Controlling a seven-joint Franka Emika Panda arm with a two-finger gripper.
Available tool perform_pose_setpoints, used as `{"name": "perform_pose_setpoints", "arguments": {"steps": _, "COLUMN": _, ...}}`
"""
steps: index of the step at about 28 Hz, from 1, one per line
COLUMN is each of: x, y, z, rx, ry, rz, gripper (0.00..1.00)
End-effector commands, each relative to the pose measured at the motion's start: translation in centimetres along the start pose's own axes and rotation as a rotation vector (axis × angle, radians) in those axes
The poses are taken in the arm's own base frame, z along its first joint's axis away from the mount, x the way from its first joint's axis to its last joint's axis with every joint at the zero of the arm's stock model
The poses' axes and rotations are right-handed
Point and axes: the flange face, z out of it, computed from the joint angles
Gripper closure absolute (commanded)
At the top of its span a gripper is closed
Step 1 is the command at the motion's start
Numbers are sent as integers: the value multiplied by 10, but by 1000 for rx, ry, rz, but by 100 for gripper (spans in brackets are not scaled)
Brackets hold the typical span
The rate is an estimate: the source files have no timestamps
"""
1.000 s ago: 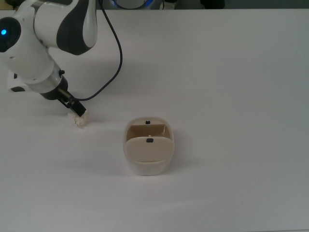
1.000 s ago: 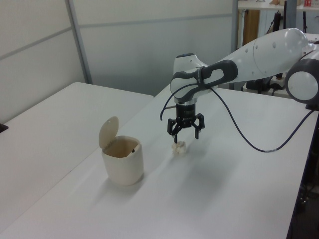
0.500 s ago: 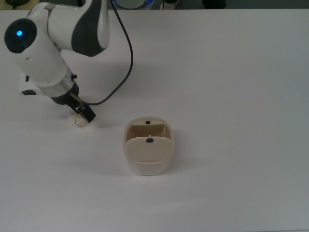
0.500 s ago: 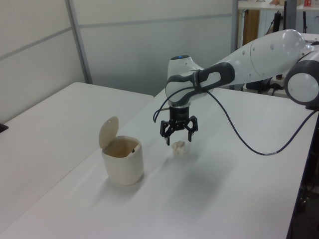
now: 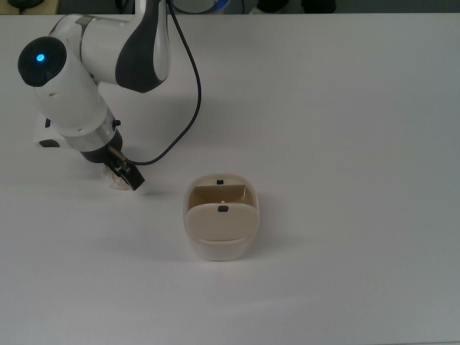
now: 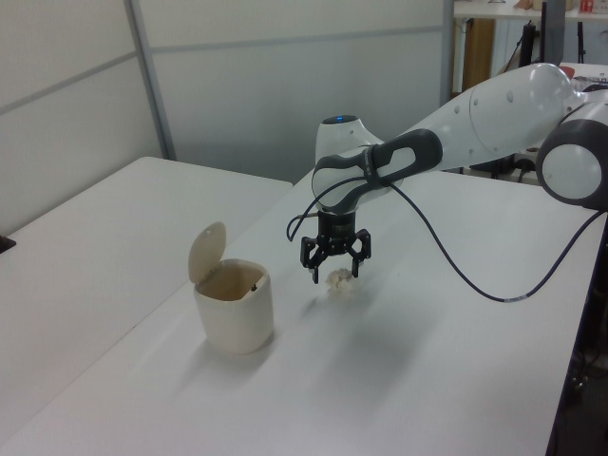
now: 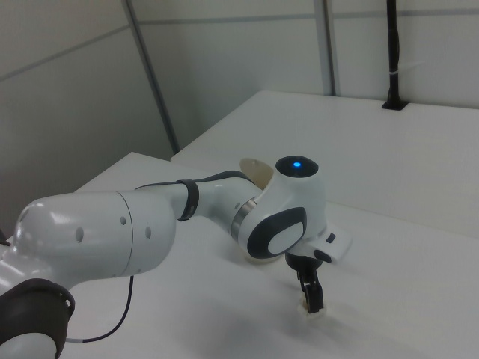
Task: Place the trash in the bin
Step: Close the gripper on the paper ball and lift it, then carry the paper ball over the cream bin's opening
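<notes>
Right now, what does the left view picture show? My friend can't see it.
A white robot arm reaches over a white table with its open black gripper hanging just above a small crumpled wad of trash. To the left view's left stands a small cream bin with its flap lid tipped up.

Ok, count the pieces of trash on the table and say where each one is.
1. The trash lies on the white table under the open gripper, to the left view's right of the bin. No others show.

The tool (image 6: 334,270), fingers spread, hangs just above the trash (image 6: 340,281).
</notes>
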Motion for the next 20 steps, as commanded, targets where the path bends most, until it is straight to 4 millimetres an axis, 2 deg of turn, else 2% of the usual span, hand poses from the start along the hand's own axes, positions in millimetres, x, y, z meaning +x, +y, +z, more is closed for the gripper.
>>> {"name": "perform_pose_setpoints", "arguments": {"steps": 1, "x": -1, "y": 3, "z": 2, "rx": -17, "ry": 21, "rz": 5, "gripper": 40}}
{"name": "perform_pose_setpoints", "arguments": {"steps": 5, "x": -2, "y": 6, "z": 7, "rx": -40, "ry": 21, "rz": -11, "gripper": 53}}
{"name": "perform_pose_setpoints", "arguments": {"steps": 11, "x": -4, "y": 8, "z": 10, "rx": -55, "ry": 16, "rz": -24, "gripper": 84}}
{"name": "perform_pose_setpoints", "arguments": {"steps": 12, "x": -4, "y": 7, "z": 8, "rx": -54, "ry": 16, "rz": -24, "gripper": 85}}
{"name": "perform_pose_setpoints", "arguments": {"steps": 15, "x": -6, "y": 5, "z": -7, "rx": -47, "ry": 29, "rz": -30, "gripper": 89}}
{"name": "perform_pose_setpoints", "arguments": {"steps": 20, "x": -19, "y": -16, "z": -61, "rx": -4, "ry": 90, "rz": -72, "gripper": 88}}
